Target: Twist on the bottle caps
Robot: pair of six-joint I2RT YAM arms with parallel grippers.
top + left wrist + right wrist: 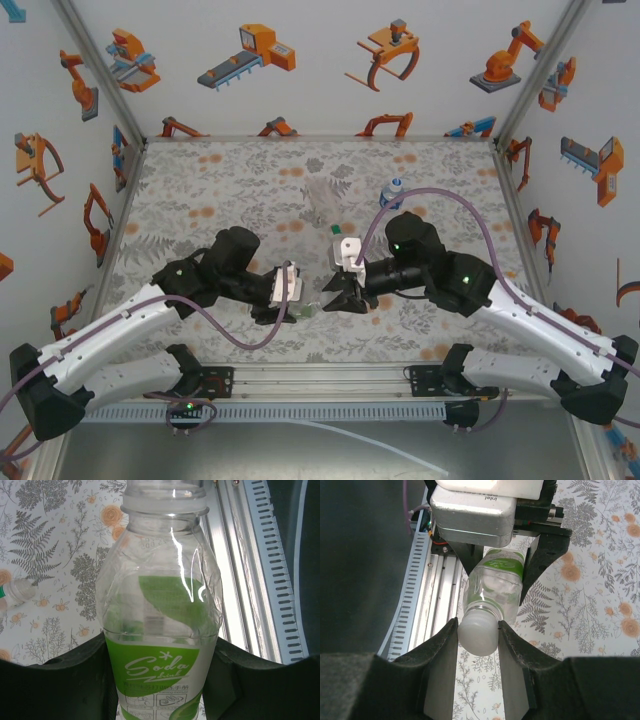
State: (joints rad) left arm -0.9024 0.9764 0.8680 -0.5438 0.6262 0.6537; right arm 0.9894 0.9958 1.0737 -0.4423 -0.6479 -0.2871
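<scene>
A see-through bottle [160, 595] with a green "Soda" label is held level between the two arms, high over the table. My left gripper [160, 680] is shut on its labelled body, one dark finger on each side. A white cap [479, 637] sits on the bottle's neck, and my right gripper [478, 635] is shut on this cap, its pads pressing both sides. From above, the left gripper [300, 305] and the right gripper [330, 297] face each other with the bottle [311, 310] between them.
A colourless bottle [322, 195] lies on the floral cloth at mid-table. A blue-labelled bottle [393, 190] stands to its right, behind the right arm. Another bottle's neck [17, 591] shows at the left edge of the left wrist view. The aluminium rail [320, 378] runs along the near edge.
</scene>
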